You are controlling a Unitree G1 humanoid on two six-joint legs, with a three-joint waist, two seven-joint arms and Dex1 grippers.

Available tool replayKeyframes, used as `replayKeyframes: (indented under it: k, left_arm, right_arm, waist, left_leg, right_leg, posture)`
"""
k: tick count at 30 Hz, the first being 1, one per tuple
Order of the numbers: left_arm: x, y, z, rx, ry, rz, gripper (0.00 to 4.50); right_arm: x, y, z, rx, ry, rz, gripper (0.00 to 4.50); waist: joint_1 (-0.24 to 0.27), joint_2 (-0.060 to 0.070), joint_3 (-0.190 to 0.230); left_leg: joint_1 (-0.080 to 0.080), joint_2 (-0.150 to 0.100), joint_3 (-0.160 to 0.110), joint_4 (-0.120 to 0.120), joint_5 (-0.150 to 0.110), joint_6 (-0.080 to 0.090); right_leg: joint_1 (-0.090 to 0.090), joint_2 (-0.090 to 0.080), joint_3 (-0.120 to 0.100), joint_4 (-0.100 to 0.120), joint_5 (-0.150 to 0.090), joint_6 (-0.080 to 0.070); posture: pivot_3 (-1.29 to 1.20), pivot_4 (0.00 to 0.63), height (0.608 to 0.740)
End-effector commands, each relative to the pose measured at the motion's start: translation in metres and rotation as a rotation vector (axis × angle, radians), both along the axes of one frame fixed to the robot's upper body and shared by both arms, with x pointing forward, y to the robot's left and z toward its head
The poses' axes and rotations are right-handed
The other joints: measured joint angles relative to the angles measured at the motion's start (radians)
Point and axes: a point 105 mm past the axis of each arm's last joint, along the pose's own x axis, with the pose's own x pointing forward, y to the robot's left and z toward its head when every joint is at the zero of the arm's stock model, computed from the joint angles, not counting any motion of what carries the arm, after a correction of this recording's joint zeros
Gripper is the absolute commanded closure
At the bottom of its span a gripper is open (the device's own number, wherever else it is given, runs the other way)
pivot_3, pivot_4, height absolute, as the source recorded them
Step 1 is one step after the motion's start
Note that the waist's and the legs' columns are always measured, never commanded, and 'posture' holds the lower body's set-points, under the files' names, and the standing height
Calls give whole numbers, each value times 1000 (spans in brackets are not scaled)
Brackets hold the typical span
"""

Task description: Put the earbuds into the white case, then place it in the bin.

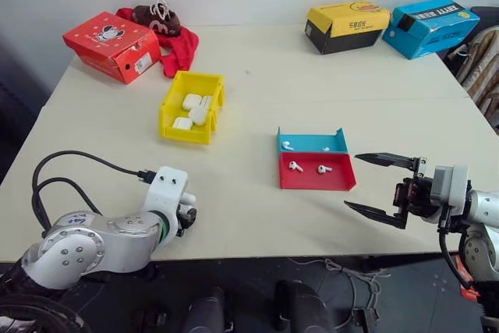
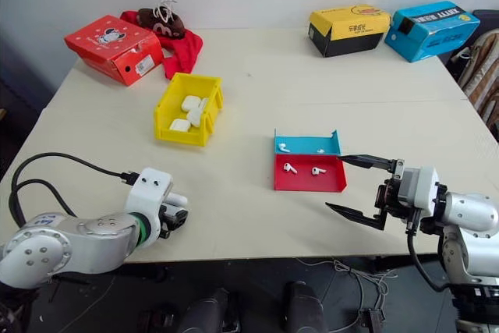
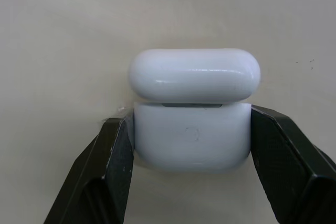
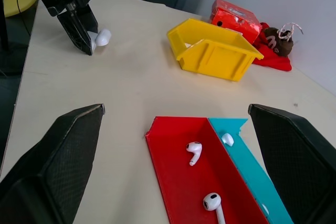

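Note:
The white case (image 3: 191, 114) rests on the table near its front left edge, its lid slightly ajar. My left gripper (image 1: 187, 213) is shut on the case's lower half, one black finger (image 3: 113, 161) on each side. Several earbuds lie in a red-and-blue tray: two (image 1: 295, 166) (image 1: 324, 168) in the red half, smaller white pieces (image 1: 288, 146) in the blue half. My right gripper (image 1: 351, 181) hangs open just right of the tray, pointing toward it, with nothing between its fingers. The yellow bin (image 1: 173, 107) stands farther back on the left and holds several white cases.
A red box (image 1: 109, 44) and a red cloth (image 1: 181, 51) with a brown item on it sit at the back left. A yellow-and-black box (image 1: 347, 27) and a blue box (image 1: 430, 26) stand at the back right. The table's front edge (image 1: 257, 255) runs close under both grippers.

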Motion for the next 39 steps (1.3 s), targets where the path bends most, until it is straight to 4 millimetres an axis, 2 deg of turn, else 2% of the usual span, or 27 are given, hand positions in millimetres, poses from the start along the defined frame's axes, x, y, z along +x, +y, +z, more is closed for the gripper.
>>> replayKeyframes:
  k: [1, 3, 4, 6, 8, 11, 12, 15, 18, 20, 22, 24, 28, 33, 36, 39]
  left_arm:
    - [12, -9, 17, -225, -170, -89, 1700]
    - [16, -14, 56, -408, -461, -275, 1700]
    - [8, -15, 73, -498, -586, -411, 1700]
    - [-7, -9, 87, -517, -748, -595, 1700]
    - [-9, -4, 94, -500, -819, -703, 1700]
    - [-18, -26, 123, -578, -989, -966, 1700]
    - [-21, -32, 129, -617, -1013, -1026, 1700]
    - [-29, -52, 140, -757, -1048, -1186, 1700]
    - [-28, -63, 143, -803, -1045, -1238, 1700]
    - [-26, -70, 142, -829, -1048, -1265, 1700]
    - [-23, -74, 139, -848, -1036, -1291, 1700]
    - [-22, -75, 138, -864, -1016, -1315, 1700]
    - [-18, -74, 138, -866, -1000, -1341, 1700]
    - [-11, -73, 137, -849, -997, -1326, 1700]
    - [-7, -73, 134, -837, -991, -1301, 1700]
    - [-6, -73, 130, -821, -984, -1299, 1700]
  right_arm:
    - [-2, 0, 11, 10, -51, -11, 0]
    - [0, 0, 11, 14, -50, -25, 0]
    - [1, -1, 11, 12, -50, -33, 0]
    - [3, -3, 11, 5, -51, -51, 0]
    - [6, -10, 10, -19, -33, -87, 0]
    - [8, -29, 4, -82, 25, -190, 0]
    - [8, -36, 1, -107, 46, -229, 0]
    - [2, -72, -12, -180, 123, -409, 0]
    - [-9, -102, -21, -189, 153, -529, 0]
    - [-16, -129, -34, -197, 197, -666, 0]
    - [-23, -142, -44, -228, 228, -729, 0]
    - [-21, -135, -41, -203, 236, -698, 0]
    - [-11, -103, -22, -188, 242, -586, 0]
    - [13, -36, 1, -276, 316, -387, 0]
    - [23, -8, 0, -376, 353, -307, 0]
    - [32, 4, -3, -422, 361, -278, 0]
  waist:
    - [2, 2, -1]
    - [3, 1, 0]
    - [3, 1, 0]
    - [3, 1, 0]
    - [5, 1, 0]
    - [23, 4, 1]
    - [28, 3, 1]
    - [30, 4, 0]
    - [29, 3, 0]
    - [25, 3, 0]
    - [24, 2, 1]
    - [17, 2, 1]
    - [-2, 2, 1]
    - [-4, 2, 1]
    - [1, 1, 2]
    - [14, 1, 2]
  left_leg:
    - [0, 0, 0, 0, 0, 0]
    - [-2, -1, 1, 0, 0, 0]
    - [-4, -1, 1, 0, 0, 0]
    - [-7, -1, 1, 0, -1, -1]
    - [-8, 0, 0, -2, -1, -1]
    - [-8, -1, -1, -2, -2, 1]
    - [-9, -1, 0, -1, -2, 3]
    - [-10, -1, 0, 0, -5, 7]
    - [-9, -2, 1, 1, -4, 14]
    - [-9, -2, 3, 1, -4, 15]
    - [-8, -2, 5, 1, -4, 16]
    - [-8, -1, 7, 2, -4, 16]
    - [-6, 0, 8, 2, -3, 16]
    - [-4, 0, 8, 1, -3, 15]
    - [-6, 1, 6, 1, -3, 14]
    - [-9, 0, 3, 2, -3, 14]
  right_leg:
    - [0, 0, 0, 0, 0, 0]
    - [-2, -1, -1, 0, 0, 0]
    - [-4, -1, -2, -1, 0, 0]
    - [-6, -1, -4, -3, 0, -1]
    - [-6, -1, -4, -7, 0, -1]
    - [-5, -2, -6, -8, 0, 0]
    - [-5, -2, -6, -8, 1, 2]
    - [-3, -3, -7, -10, 3, 4]
    - [-1, -1, -7, -12, 4, 6]
    - [-1, 0, -6, -13, 4, 7]
    - [0, 1, -6, -15, 5, 9]
    - [0, 3, -6, -18, 6, 11]
    - [0, 2, 0, -16, 7, 11]
    - [-1, 1, 2, -12, 7, 11]
    - [-2, 0, 0, -12, 6, 9]
    - [-3, -1, -4, -13, 6, 9]
  posture:
    - [0, 150, 740]
    - [0, 150, 740]
    - [0, 150, 740]
    - [0, 150, 740]
    - [0, 150, 740]
    - [0, 150, 740]
    - [0, 150, 740]
    - [0, 150, 740]
    - [0, 150, 740]
    - [0, 150, 740]
    - [0, 150, 740]
    - [0, 150, 740]
    - [0, 150, 740]
    - [0, 150, 740]
    - [0, 150, 740]
    - [0, 150, 740]
